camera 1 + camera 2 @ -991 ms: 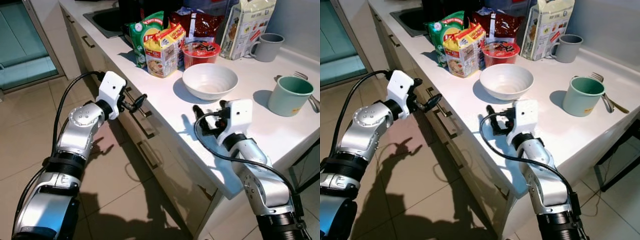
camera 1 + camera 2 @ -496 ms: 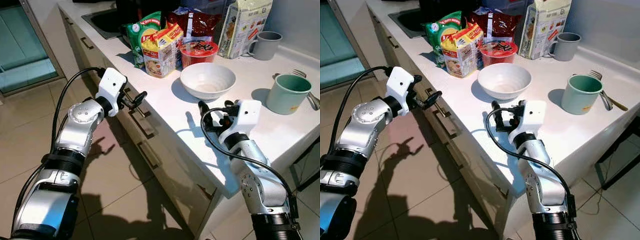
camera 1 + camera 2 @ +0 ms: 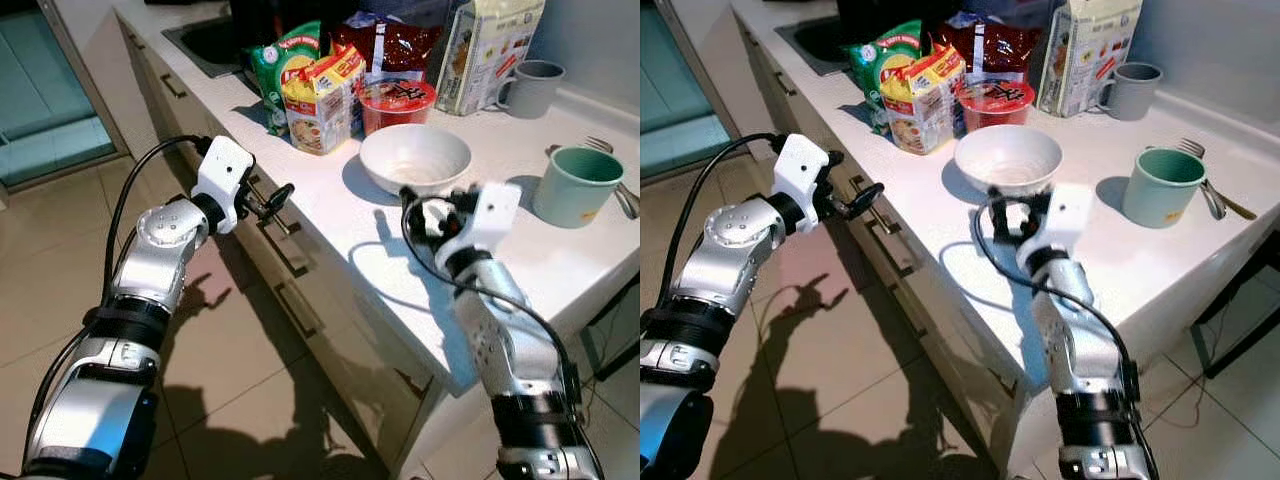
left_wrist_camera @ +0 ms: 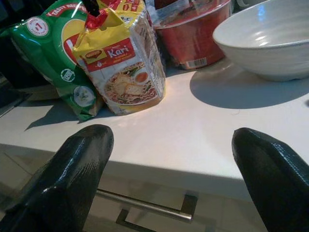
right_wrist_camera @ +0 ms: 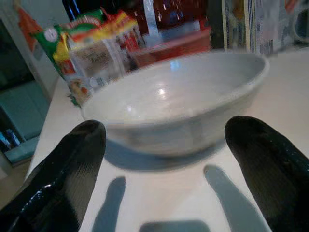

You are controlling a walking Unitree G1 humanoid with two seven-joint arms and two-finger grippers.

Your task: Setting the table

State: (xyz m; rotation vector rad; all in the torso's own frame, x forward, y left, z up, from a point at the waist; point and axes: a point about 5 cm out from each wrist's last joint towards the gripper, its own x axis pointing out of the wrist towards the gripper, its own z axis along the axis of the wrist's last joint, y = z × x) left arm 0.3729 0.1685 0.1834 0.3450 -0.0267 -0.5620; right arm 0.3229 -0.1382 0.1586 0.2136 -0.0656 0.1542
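Hovering low over white desk (image 3: 600, 260), right end effector (image 3: 432, 212) held just beside near rim of white bowl (image 3: 415, 158), fingers spread apart, bowl framed between them in right wrist view, no contact seen. Left end effector (image 3: 275, 200) held off desk front edge beside drawer handle (image 3: 288, 222), fingers apart, nothing gripped. Bowl set upright mid-desk, red cup noodle tub (image 3: 399, 103) and yellow Kari noodle pack (image 4: 123, 63) behind it. Teal mug (image 3: 577, 185) placed well apart toward robot's right, fork (image 3: 610, 152) beside it.
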